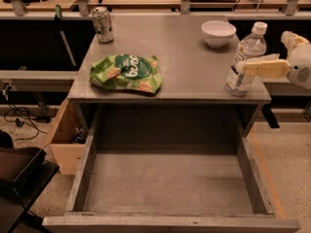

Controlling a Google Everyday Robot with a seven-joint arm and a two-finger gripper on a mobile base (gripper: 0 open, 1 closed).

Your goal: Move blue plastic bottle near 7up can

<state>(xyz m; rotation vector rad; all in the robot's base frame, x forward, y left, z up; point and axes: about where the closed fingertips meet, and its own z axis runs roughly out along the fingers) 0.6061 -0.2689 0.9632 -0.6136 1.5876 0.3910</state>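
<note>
Beside the blue plastic bottle (pixel 250 46), the gripper (pixel 263 52) — fingers (pixel 265 68) spread, nothing clamped; label print unreadable. 7up can (pixel 102 24) well left of bottle — branding illegible

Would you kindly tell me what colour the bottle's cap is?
The cap is white, camera view; the gripper is at the bottle.

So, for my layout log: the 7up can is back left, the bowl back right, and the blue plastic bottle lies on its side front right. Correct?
No: in the camera view the blue plastic bottle stands upright front right, the gripper at its right side. The rest holds.
</note>
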